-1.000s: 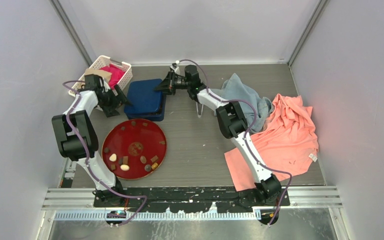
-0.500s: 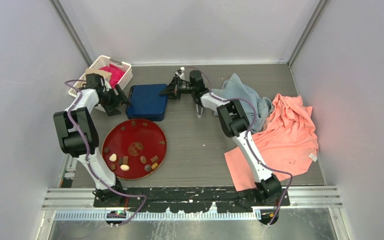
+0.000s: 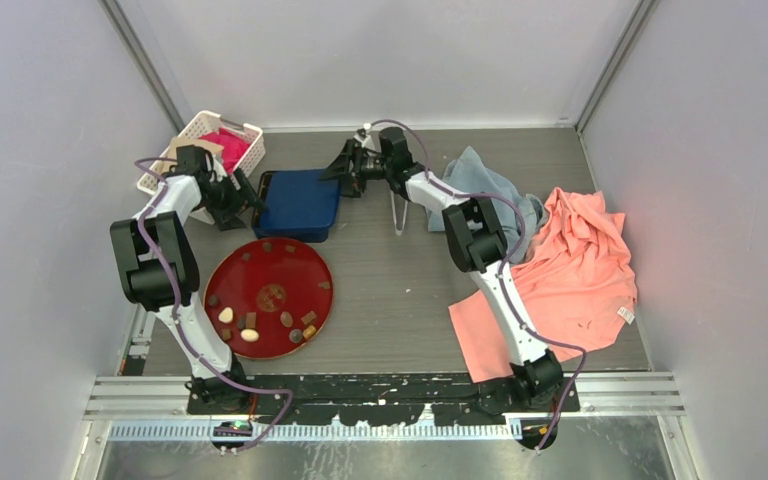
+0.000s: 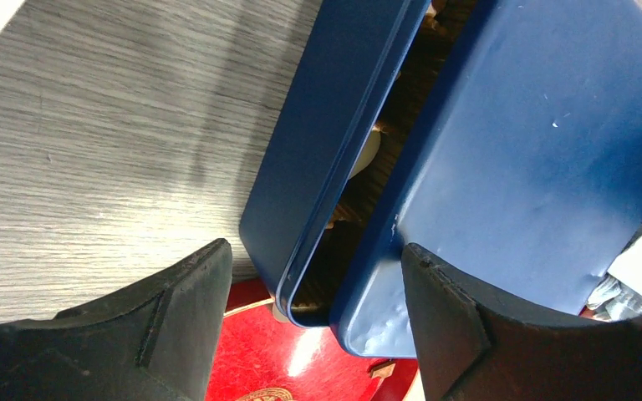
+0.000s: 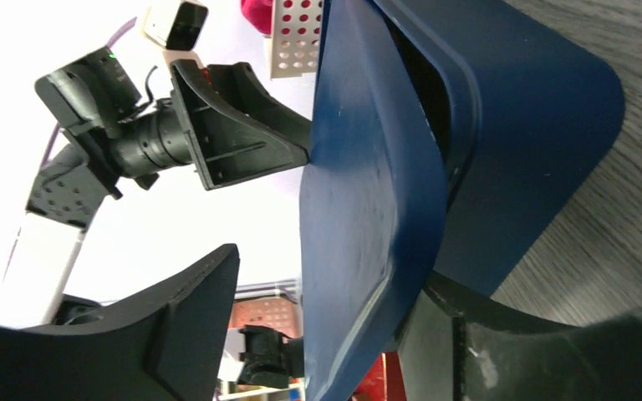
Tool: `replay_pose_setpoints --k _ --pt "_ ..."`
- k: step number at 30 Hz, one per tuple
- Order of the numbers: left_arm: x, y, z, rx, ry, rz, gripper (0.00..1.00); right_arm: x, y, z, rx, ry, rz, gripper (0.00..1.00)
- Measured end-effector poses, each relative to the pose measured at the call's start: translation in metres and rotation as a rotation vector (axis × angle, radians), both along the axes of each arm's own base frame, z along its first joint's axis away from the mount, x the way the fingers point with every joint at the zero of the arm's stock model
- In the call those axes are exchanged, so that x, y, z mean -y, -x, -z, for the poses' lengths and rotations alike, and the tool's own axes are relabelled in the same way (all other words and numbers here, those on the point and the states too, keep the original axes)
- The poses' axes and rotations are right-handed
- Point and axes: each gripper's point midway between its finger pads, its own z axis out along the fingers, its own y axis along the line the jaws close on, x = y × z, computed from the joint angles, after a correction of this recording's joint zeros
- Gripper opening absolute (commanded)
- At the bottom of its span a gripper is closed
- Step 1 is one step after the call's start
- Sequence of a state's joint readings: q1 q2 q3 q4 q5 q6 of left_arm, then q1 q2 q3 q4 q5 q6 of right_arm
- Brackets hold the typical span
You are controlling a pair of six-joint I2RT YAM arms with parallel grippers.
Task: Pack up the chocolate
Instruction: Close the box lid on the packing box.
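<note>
Several chocolate pieces (image 3: 250, 334) in brown, tan and cream lie on the round red plate (image 3: 272, 268). More chocolate (image 4: 366, 154) shows through the gap between the blue box (image 4: 334, 125) and its blue lid (image 4: 543, 142). In the top view the lid (image 3: 300, 200) lies slightly askew over the box. My left gripper (image 3: 251, 200) (image 4: 313, 259) is open and straddles the near-left corner of box and lid. At the lid's far-right corner, my right gripper (image 3: 347, 170) (image 5: 326, 267) is open, its fingers either side of the lid's edge (image 5: 368, 209).
Metal tongs (image 3: 398, 214) lie right of the box. A white basket (image 3: 245, 150) with pink cloth stands at the back left. A blue-grey garment (image 3: 490, 185) and an orange garment (image 3: 575, 265) cover the right side of the table.
My right gripper has opened and let go of the lid, which has come down and slid right, nearly over the box. My left gripper stayed open at the box's left corner.
</note>
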State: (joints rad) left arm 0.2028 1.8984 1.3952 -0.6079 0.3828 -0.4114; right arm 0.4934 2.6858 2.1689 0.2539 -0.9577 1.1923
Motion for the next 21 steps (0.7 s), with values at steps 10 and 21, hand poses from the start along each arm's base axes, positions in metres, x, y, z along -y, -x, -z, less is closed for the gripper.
replay_pose_setpoints --k 10,21 --pt "0.000 0.000 0.000 0.001 0.002 0.001 0.74 0.019 0.007 0.025 0.014 0.251 0.020 0.85" --pt "0.001 0.000 0.000 0.001 0.006 0.003 0.74 0.036 0.021 0.050 -0.011 0.386 0.000 0.87"
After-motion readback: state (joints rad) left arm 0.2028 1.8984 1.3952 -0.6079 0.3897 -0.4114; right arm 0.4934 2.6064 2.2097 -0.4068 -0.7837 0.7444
